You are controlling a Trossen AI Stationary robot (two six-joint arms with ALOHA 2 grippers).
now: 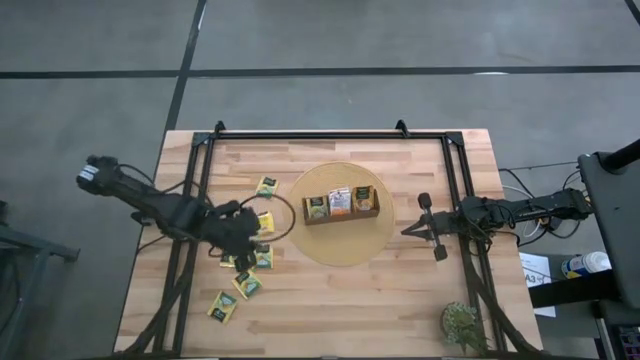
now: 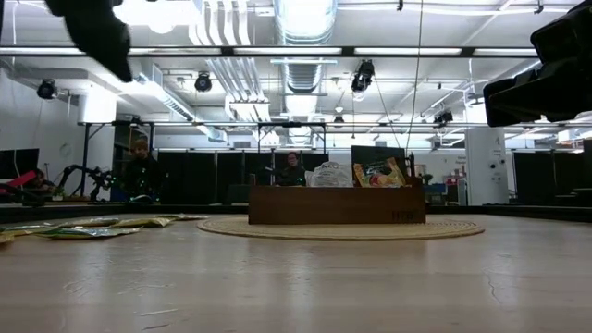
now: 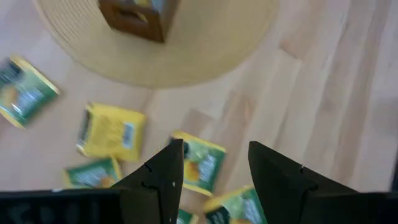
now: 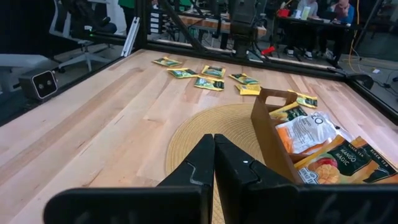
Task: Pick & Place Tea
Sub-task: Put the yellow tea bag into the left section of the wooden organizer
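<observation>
Left gripper [image 3: 211, 171] hovering over loose tea packets [image 1: 247, 283] on the bare wood to the left of the round woven mat [image 1: 345, 252], fingers spread apart, nothing between them. Green packet [image 3: 200, 167] lying directly beneath the gap, flat on the tabletop; yellow packet [image 3: 112, 132] just beside it, others scattered near. More packets standing upright in the wooden tray [image 1: 341, 205] on the mat, two of them sharing a compartment. Right gripper [image 4: 214, 163] parked off the mat's right edge, fingers pressed together, empty. Packets judged very light, thin, somewhat crinkly and slick; flat lie leaves little to catch, so probably best pinched across two opposite edges with fingertips pressed to the wood, or taken at a lifted corner. Likely to flex or slide rather than break. Neighbouring packets close enough to be nudged on descent. Clear wood between pile and mat; tray walls and the upright packets inside as the obstacles for placing. Black frame rails [image 1: 195, 190] bordering the work area on both sides.
</observation>
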